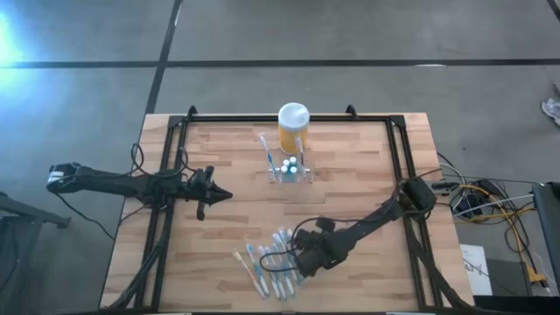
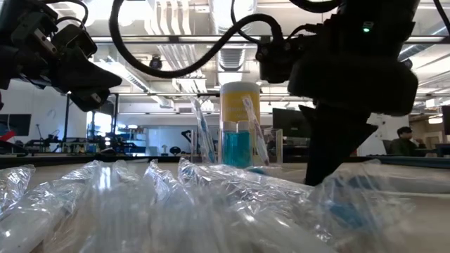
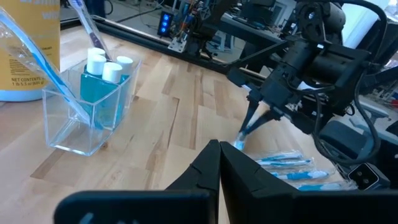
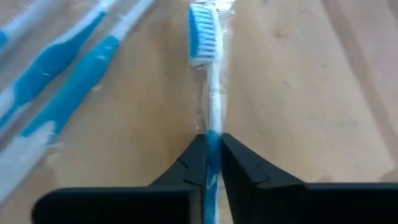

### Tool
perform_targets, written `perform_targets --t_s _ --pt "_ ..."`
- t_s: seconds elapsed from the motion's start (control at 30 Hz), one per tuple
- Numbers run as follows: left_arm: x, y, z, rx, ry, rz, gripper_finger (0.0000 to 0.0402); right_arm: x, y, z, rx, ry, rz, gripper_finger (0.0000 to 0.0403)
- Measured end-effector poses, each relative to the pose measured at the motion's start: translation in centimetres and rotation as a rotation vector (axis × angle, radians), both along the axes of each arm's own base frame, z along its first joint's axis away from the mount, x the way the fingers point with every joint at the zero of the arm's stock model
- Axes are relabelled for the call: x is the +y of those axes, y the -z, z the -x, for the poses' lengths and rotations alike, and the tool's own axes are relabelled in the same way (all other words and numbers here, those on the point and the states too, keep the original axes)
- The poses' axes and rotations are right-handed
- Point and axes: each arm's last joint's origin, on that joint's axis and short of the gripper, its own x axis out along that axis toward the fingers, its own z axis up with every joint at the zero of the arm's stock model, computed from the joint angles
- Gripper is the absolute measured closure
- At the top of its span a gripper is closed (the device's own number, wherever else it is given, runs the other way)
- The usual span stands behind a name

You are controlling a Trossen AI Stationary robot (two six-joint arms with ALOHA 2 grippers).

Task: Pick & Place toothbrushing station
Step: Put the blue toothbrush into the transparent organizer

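The toothbrushing station [image 1: 289, 170] is a clear plastic holder standing on the wood table at the far middle. It holds two toothbrushes and small blue bottles with white caps, and also shows in the left wrist view [image 3: 87, 109]. A yellow jar with a white lid [image 1: 293, 127] stands just behind it. My right gripper [image 1: 295, 262] is low over a pile of wrapped toothbrushes [image 1: 267, 262] at the near middle, shut on one wrapped toothbrush [image 4: 208, 93]. My left gripper [image 1: 224, 194] is shut and empty, above the table left of the holder. My right gripper pinches the wrapped toothbrush by its handle [image 4: 213, 138] between its two fingertips. The fingers come from above, slanting down. The blue-and-white bristle head [image 4: 202, 31] sticks out ahead of the fingertips. I cannot tell whether it is lifted clear.
A black frame [image 1: 175, 131] runs round the table top. Bare wood lies between the toothbrush pile and the holder. Cables and gear [image 1: 477, 197] lie off the table's right edge. A person [image 2: 402, 140] shows far back in the room.
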Motion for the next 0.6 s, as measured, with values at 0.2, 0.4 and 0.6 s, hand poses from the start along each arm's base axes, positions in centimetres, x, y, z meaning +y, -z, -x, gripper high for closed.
perform_targets --t_s 0.2,0.4,0.6 --pt "0.0 0.0 0.0 0.000 0.000 0.000 0.0390 -0.2 -1.7 0.6 -0.030 -0.036 0.058 0.0388" --pt "0.0 0.0 0.0 0.000 -0.002 0.012 0.0392 -0.2 -7.0 2.6 -0.180 -0.166 0.132 0.0396" --pt "0.1 0.0 0.0 -0.002 -0.019 -0.013 0.0389 -2.0 -10.5 6.0 -0.436 -0.265 0.202 0.0397"
